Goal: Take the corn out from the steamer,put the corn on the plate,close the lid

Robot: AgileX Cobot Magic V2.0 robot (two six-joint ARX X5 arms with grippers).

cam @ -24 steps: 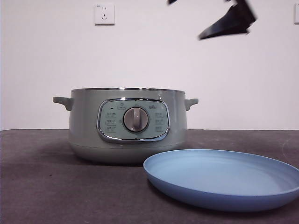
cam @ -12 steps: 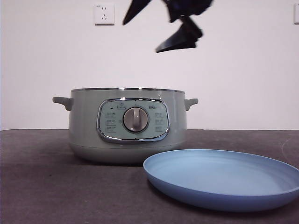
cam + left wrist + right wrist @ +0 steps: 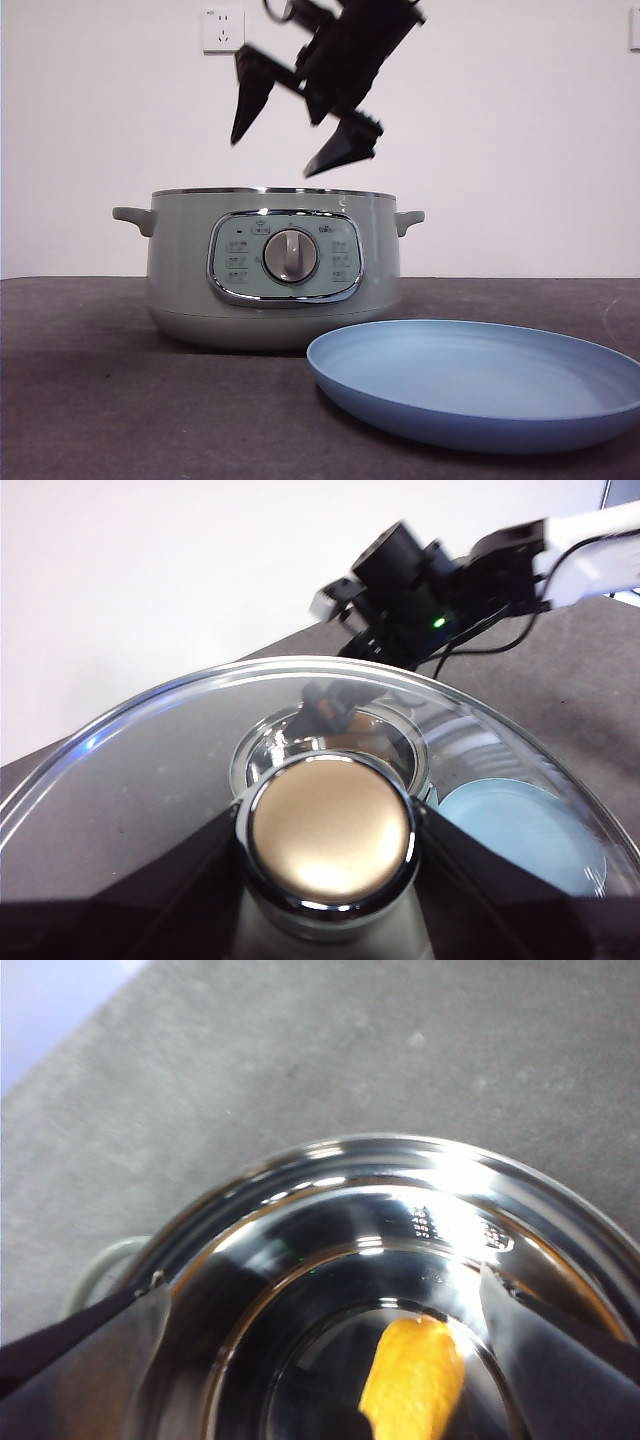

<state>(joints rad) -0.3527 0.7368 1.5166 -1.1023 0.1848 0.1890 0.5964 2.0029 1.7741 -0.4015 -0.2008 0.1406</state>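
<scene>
Right gripper [image 3: 292,140] above open round sage-green electric steamer [image 3: 272,268], black jaws spread wide, nothing between them; yellow-orange cob of corn [image 3: 413,1380] lies in shiny steel bowl of steamer, directly below; left gripper [image 3: 325,852] pinches knob of round glass lid [image 3: 140,770], held up off pot; wide light-blue plate [image 3: 480,385] empty beside steamer; risks: jaw clipping chrome rim on descent, smooth tapered cob rolling or slipping from pinch near end, off-centre grasp dropping it short of plate.

front: low, table height, looking level at the steamer [image 3: 273,268]; close up
left wrist: looks down through the lid [image 3: 150,750]
right wrist: straight down into the steamer
shared: steamer in all three
</scene>
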